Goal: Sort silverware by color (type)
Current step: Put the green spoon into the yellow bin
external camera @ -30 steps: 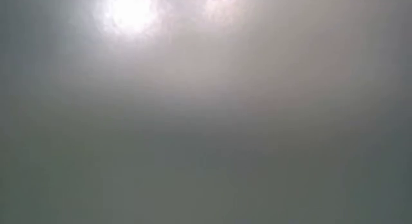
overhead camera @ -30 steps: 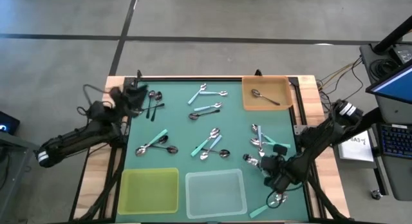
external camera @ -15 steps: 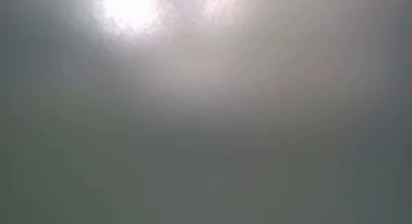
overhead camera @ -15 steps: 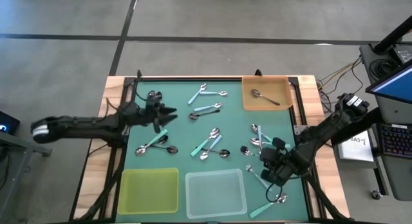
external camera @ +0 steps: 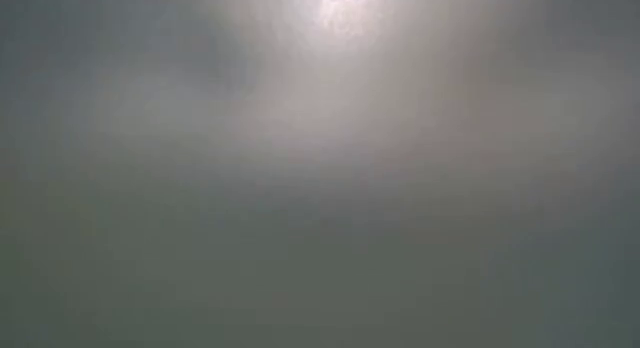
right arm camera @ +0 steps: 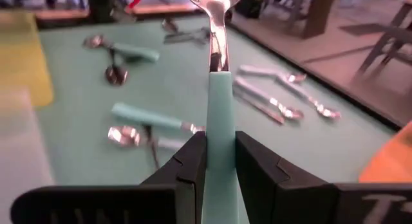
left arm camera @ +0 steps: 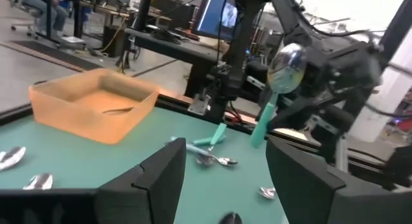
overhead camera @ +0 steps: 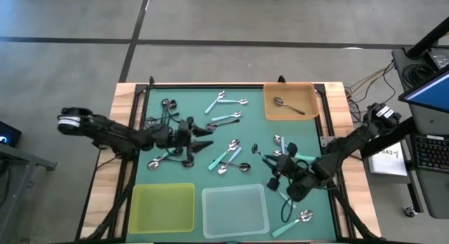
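Gripping teal spoon (right arm camera: 219, 89) by handle, right end effector (right arm camera: 219, 161) clamps it btwn fingers, bowl up.

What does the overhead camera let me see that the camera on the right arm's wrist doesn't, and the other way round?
Only the overhead view shows the left gripper, open above the mat. Only the right wrist view shows, close up, the right gripper clamped on a teal-handled spoon, bowl pointing away. Both show the green mat with loose spoons scattered on it.
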`<state>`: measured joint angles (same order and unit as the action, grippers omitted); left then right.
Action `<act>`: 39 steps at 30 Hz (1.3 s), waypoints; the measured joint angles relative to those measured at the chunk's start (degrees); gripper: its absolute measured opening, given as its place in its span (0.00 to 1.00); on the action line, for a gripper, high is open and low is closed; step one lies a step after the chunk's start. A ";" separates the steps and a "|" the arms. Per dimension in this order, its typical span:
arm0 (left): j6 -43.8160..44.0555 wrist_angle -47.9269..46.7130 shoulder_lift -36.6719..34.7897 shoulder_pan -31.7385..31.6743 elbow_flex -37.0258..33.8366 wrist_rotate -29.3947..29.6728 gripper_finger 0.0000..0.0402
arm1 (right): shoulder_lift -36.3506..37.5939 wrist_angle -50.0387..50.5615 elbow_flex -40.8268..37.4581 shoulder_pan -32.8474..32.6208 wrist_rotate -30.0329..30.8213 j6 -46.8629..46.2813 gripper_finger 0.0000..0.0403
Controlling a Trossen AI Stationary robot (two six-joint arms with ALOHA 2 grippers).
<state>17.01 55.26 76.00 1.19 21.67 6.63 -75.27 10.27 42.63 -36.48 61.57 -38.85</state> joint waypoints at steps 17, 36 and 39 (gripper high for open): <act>-2.79 7.05 12.52 1.58 9.70 2.04 0.50 | -15.32 -36.51 2.84 14.86 1.58 28.83 0.16; -4.45 9.96 13.19 2.47 9.16 11.98 0.42 | -23.90 -36.06 14.36 16.87 5.97 42.92 0.16; -4.45 9.65 13.19 2.54 9.16 11.90 0.26 | -23.74 -36.06 14.36 16.80 5.96 42.89 0.16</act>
<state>12.56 64.91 89.19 3.73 30.83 18.53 -99.00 -25.79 56.99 -19.68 67.53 4.04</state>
